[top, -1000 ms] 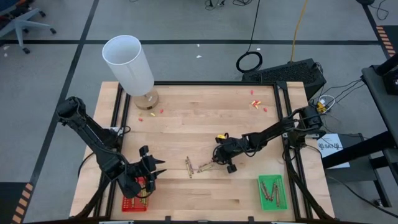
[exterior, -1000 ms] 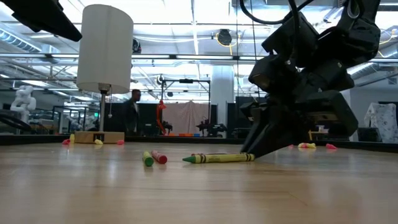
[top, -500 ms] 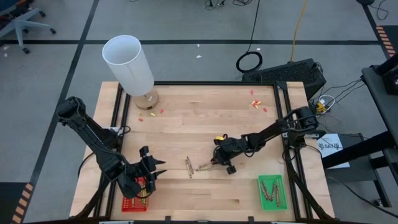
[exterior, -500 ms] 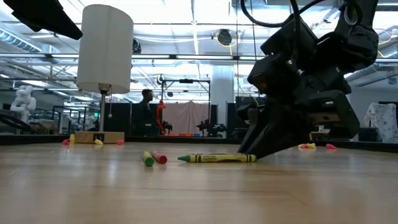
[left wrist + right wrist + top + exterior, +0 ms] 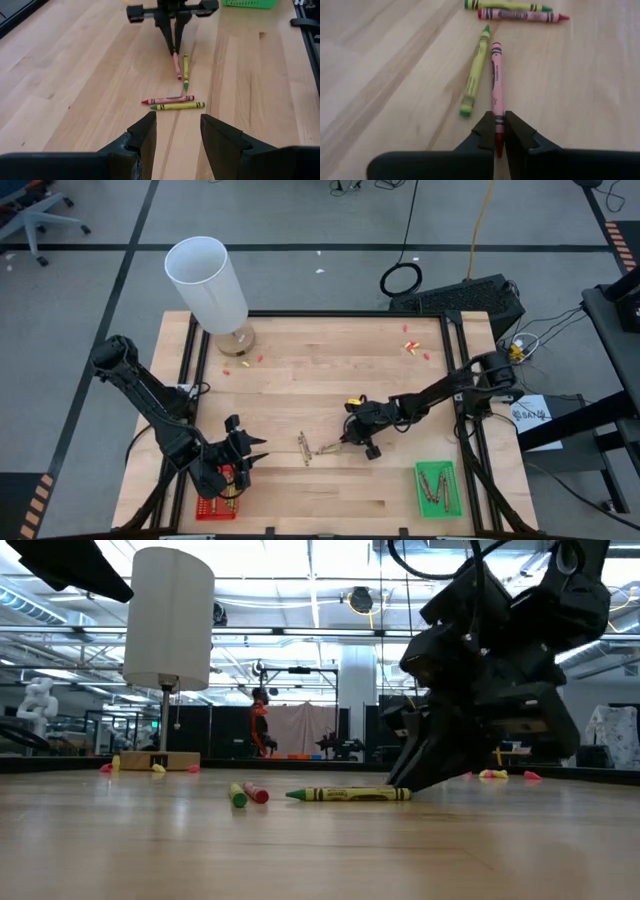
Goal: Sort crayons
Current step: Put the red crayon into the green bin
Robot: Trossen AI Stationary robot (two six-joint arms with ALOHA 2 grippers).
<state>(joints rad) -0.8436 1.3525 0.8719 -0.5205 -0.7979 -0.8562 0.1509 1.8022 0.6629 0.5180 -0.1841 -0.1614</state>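
I've got the right gripper (image 5: 496, 131) pinched on the tip of the red crayon (image 5: 496, 80). Its long axis runs straight out ahead of the fingers, with a green crayon (image 5: 474, 72) just beside it. Left gripper (image 5: 176, 131) hangs open, well apart, over the red tray (image 5: 210, 508).

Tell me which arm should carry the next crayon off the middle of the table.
Right. The right gripper is already shut on the end of a red crayon among the four loose crayons mid-table. The left gripper sits open farther off, beside the red tray.
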